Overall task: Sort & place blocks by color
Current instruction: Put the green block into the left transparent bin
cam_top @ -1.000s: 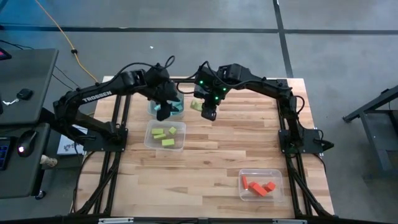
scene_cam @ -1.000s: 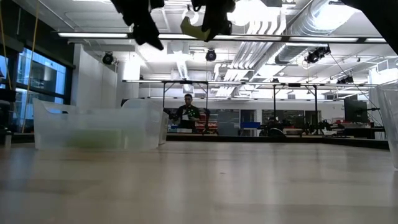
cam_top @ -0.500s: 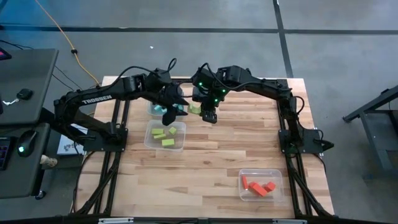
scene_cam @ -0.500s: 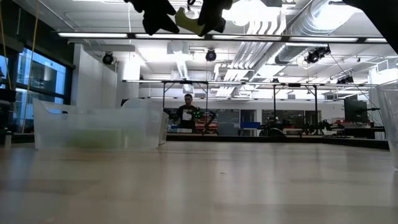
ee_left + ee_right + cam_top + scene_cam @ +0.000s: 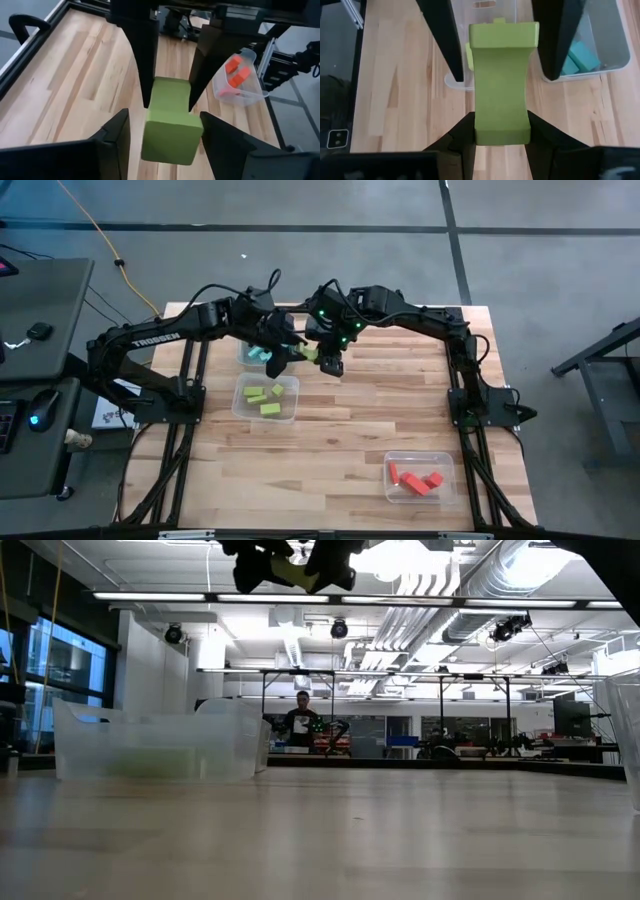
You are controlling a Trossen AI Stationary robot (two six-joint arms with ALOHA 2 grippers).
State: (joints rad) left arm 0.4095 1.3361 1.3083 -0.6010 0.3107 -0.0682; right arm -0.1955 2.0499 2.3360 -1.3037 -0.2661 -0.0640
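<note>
We see the right gripper (image 5: 501, 131) clamped on a lime green block (image 5: 502, 85), held in the air above the table (image 5: 350, 430). The left gripper (image 5: 165, 135) meets it with fingers spread wide on either side of the same block, not yet touching it. Below lie the bin of green blocks (image 5: 266, 397) and the bin of cyan blocks (image 5: 258, 356); the bin of red-orange blocks (image 5: 416, 477) sits well apart. The left arm (image 5: 150, 340) reads "TROSSEN".

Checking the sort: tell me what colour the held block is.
Lime green block, clearest in the right wrist view.
</note>
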